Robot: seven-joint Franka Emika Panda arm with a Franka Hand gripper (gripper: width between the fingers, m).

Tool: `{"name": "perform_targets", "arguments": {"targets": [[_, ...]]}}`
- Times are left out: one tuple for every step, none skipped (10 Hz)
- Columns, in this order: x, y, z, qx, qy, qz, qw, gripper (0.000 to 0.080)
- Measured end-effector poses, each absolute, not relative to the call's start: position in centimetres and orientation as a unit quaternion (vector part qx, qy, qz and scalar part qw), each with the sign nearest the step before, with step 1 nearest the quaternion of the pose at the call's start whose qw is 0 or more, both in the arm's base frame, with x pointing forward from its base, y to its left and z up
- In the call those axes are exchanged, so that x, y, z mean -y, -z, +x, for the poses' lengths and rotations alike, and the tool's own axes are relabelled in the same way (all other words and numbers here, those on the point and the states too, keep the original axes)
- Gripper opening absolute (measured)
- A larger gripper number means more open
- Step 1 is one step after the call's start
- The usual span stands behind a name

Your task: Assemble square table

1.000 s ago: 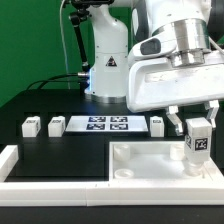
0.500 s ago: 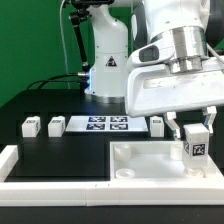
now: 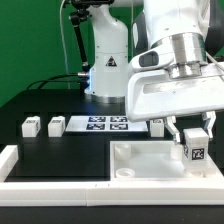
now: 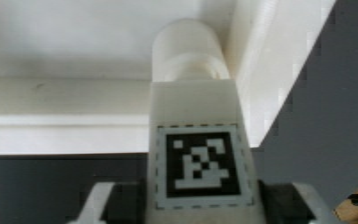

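Observation:
The square table's white slab [image 3: 140, 168] lies with its raised rim up at the front on the exterior view's right. My gripper [image 3: 196, 138] is shut on a white tagged leg block [image 3: 197, 151] and holds it upright over the slab's right part. In the wrist view the leg [image 4: 194, 90] runs away from my gripper [image 4: 201, 205], tag facing the camera, its far end at the slab [image 4: 69, 50]. Three more leg blocks [image 3: 31, 126] [image 3: 56, 125] [image 3: 157, 124] stand in a row on the black table behind the slab.
The marker board [image 3: 105, 123] lies flat between the leg blocks. A long white border rail [image 3: 40, 178] runs along the front edge and the left side. The robot's white base [image 3: 108, 65] stands at the back with black cables on its left.
My gripper has come down a little with the leg block, closer to the slab, and shifted slightly to the exterior view's left. The other parts have not moved.

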State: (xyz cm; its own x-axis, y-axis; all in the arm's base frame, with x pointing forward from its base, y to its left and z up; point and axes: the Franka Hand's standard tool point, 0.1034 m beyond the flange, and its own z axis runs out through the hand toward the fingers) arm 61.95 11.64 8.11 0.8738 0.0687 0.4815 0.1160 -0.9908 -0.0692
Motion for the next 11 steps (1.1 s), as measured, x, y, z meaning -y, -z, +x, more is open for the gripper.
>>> {"name": "perform_targets", "arguments": {"targets": [[-11.63, -8.12, 61.85, 0.044, 0.251, -0.966, 0.047, 0.0292], [-11.59, -8.13, 61.87, 0.045, 0.251, -0.966, 0.047, 0.0292], [-11.59, -8.12, 61.86, 0.045, 0.251, -0.966, 0.047, 0.0376], [-11.59, -8.12, 61.86, 0.045, 0.251, -0.966, 0.047, 0.0376], [-11.59, -8.12, 61.86, 0.045, 0.251, -0.966, 0.047, 0.0558], [-11.59, -8.12, 61.86, 0.045, 0.251, -0.966, 0.047, 0.0629], [-11.59, -8.12, 61.86, 0.046, 0.251, -0.966, 0.047, 0.0629], [-11.59, -8.12, 61.86, 0.046, 0.251, -0.966, 0.047, 0.0645], [-11.59, -8.12, 61.86, 0.046, 0.251, -0.966, 0.047, 0.0645], [-11.59, -8.12, 61.86, 0.046, 0.251, -0.966, 0.047, 0.0645], [-11.59, -8.12, 61.86, 0.046, 0.251, -0.966, 0.047, 0.0648]]}}
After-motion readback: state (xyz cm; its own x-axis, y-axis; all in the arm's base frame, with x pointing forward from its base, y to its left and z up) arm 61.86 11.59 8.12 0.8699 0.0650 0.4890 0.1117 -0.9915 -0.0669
